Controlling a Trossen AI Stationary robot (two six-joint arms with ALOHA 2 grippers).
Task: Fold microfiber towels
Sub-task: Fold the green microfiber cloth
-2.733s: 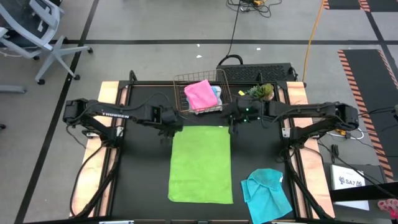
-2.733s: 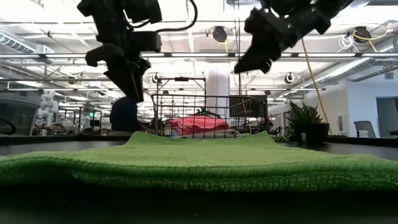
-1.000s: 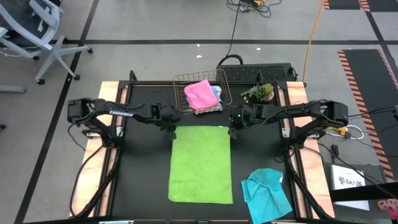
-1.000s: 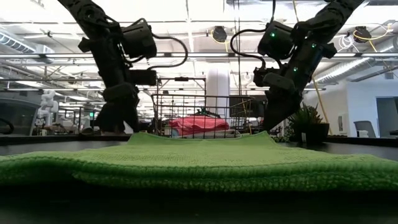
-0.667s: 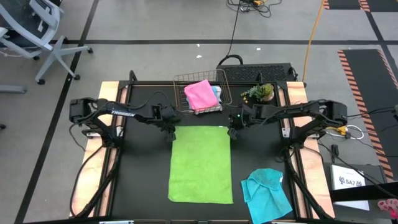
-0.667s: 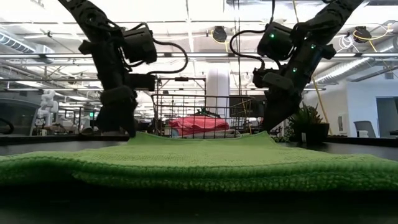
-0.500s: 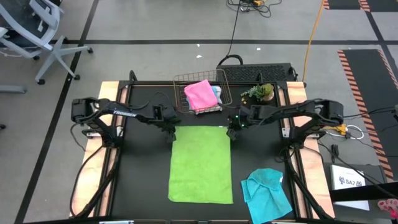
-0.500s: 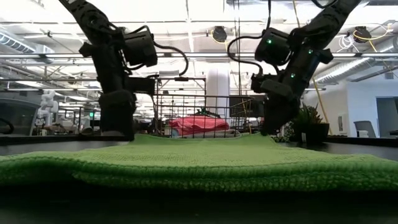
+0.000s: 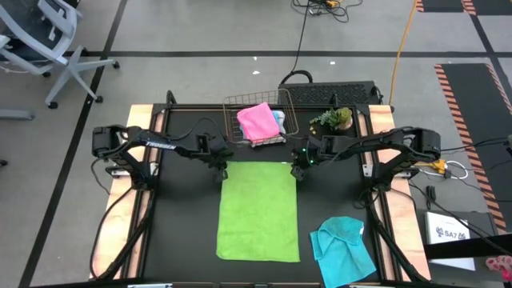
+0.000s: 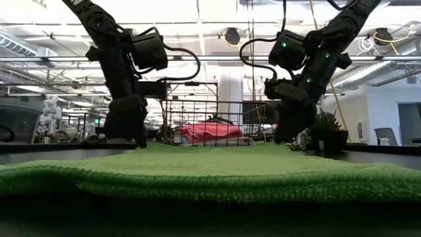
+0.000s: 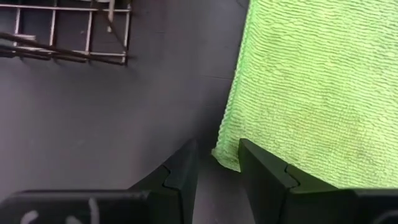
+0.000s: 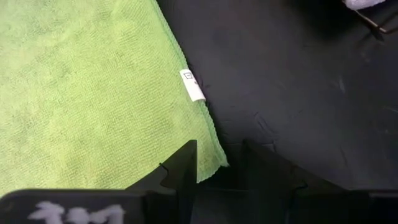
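Lime green towel (image 9: pixel 258 210) flat at bench (image 9: pixel 180 224) centre; jaws of both grippers parted at its two far corners.

Bare bench lies open either side of the towel. Cyan towel (image 9: pixel 344 248) sits crumpled at the near right; pink towel (image 9: pixel 257 122) in the basket (image 9: pixel 232 108). Left gripper (image 11: pixel 216 163) and right gripper (image 12: pixel 217 163) each straddle a corner, lower than 2.7 seconds before. White tag (image 12: pixel 192 84) print unreadable.

Lime green towel (image 9: pixel 258 210) lies flat, unfolded, at my table's centre. Cyan-blue towel (image 9: pixel 342 248) lies crumpled. Pink towel (image 9: pixel 258 121) sits in basket (image 9: pixel 232 120).
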